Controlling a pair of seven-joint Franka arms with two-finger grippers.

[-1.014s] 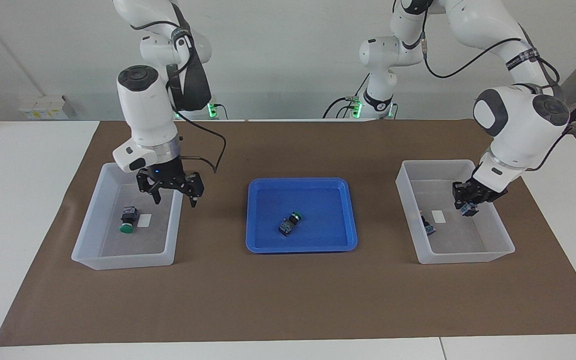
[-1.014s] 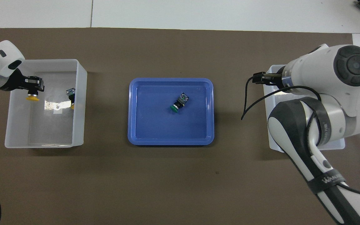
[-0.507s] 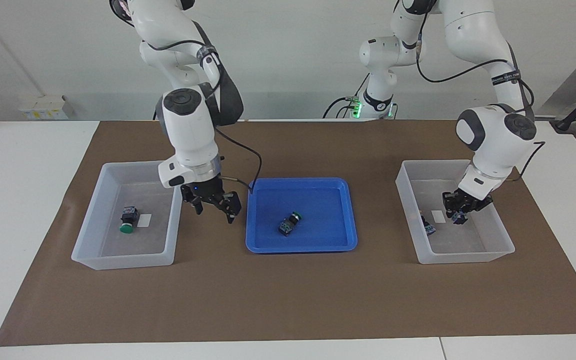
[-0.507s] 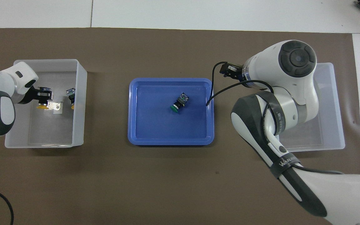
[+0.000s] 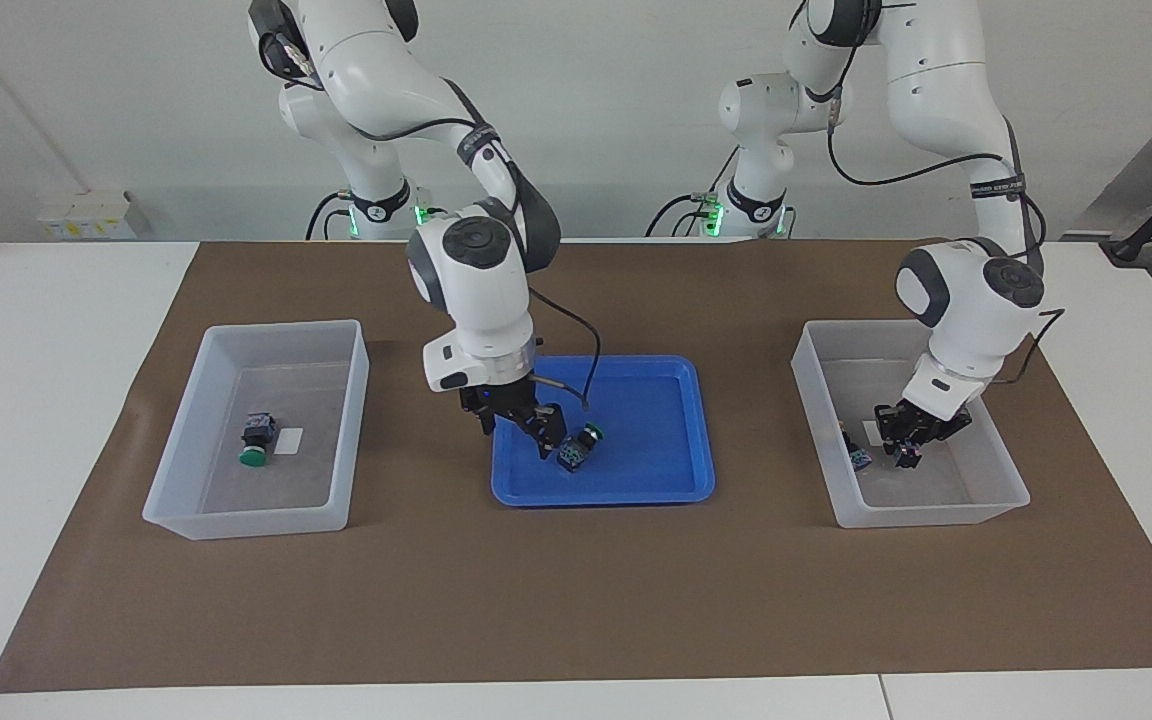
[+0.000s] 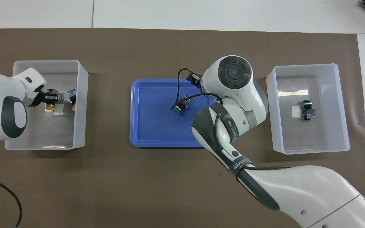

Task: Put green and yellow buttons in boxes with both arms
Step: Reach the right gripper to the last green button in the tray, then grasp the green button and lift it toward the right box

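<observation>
Right end effector (image 5: pixel 521 428) in the facing view hangs low over the blue tray (image 5: pixel 671 480), fingers spread apart with nothing between them, right beside the green button (image 5: pixel 580 447) lying on its side in that tray. Left end effector (image 5: pixel 908 441) is down inside the box (image 5: pixel 996 497) at the left arm's end of the table (image 5: pixel 26 420), clamped on a button (image 5: pixel 902 456) whose cap colour I can't make out here; another button (image 5: pixel 855 450) leans at that box's wall toward the tray. Second box (image 5: pixel 176 515) at the right arm's end has a green button (image 5: pixel 255 440) lying by its white sticker (image 5: pixel 288 441). From overhead, the right arm's wrist covers most of its end effector, and the tray's green button (image 6: pixel 179 106) peeks out next to it, cap pointing toward the robots. Left end effector (image 6: pixel 50 100) sits over its box (image 6: pixel 81 95) gripping a yellow-capped button (image 6: pixel 48 107), and the other yellow one (image 6: pixel 72 100) rests against the wall on the tray side. Green button (image 6: pixel 308 109) lies beside the sticker (image 6: pixel 296 111) in the other box (image 6: pixel 342 104).
</observation>
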